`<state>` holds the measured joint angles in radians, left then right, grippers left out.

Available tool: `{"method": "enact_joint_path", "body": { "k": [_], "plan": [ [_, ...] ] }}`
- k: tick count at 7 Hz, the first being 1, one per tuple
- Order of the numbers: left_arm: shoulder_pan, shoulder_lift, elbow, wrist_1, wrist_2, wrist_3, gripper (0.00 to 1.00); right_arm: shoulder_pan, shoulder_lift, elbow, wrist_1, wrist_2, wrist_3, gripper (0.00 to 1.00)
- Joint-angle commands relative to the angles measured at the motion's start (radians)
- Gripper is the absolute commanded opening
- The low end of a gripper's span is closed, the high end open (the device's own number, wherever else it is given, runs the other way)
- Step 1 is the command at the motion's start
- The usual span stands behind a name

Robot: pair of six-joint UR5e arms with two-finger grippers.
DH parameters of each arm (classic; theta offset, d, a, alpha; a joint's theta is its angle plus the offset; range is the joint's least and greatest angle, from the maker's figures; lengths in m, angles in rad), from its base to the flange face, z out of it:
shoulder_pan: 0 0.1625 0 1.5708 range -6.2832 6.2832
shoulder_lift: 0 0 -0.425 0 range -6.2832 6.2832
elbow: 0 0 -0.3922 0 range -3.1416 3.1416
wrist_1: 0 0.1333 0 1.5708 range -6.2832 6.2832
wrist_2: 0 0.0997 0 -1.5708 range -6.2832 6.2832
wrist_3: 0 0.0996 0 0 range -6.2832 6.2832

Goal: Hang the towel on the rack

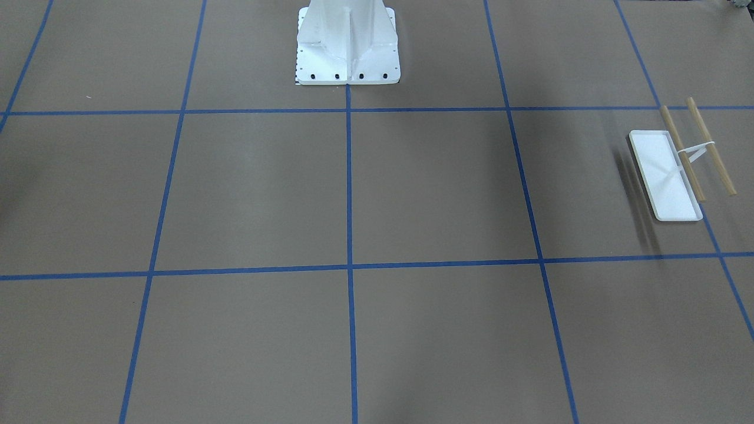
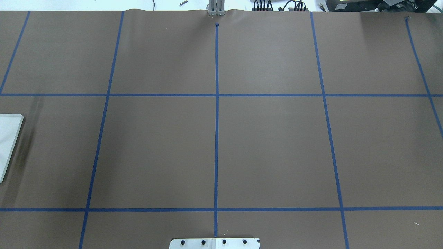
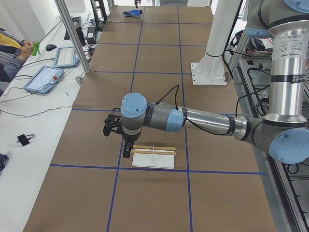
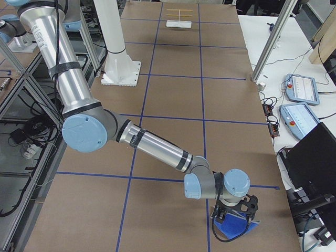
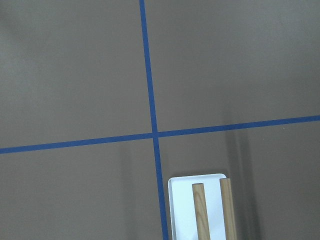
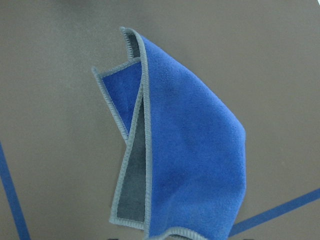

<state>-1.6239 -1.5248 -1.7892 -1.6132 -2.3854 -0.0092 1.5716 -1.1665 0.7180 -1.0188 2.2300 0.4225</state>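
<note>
The towel is blue with a dark grey underside and a pale stitched edge. It is folded over on itself and fills the right wrist view. In the exterior right view my right gripper is directly over the towel at the near end of the table; it is open. The rack has a white tray base and two wooden dowels. My left gripper hangs just beside the rack, and I cannot tell its state. The left wrist view catches the rack's end.
The white bolted pedestal stands at the robot's side of the brown table with its blue tape grid. A person sits at tablets on the side bench. Metal posts rise at the table's edge.
</note>
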Motion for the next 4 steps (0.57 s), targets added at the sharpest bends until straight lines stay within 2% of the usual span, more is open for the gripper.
{"method": "enact_joint_path", "body": {
  "k": [1, 4],
  "plan": [
    [0.001, 0.0, 0.001, -0.002, 0.002, 0.0, 0.98, -0.025, -0.001, -0.02, 0.006, -0.018, -0.001, 0.87],
    [-0.001, -0.006, 0.002, -0.019, 0.005, 0.0, 0.98, -0.033, 0.005, -0.098, 0.078, -0.033, 0.025, 0.88]
  ]
}}
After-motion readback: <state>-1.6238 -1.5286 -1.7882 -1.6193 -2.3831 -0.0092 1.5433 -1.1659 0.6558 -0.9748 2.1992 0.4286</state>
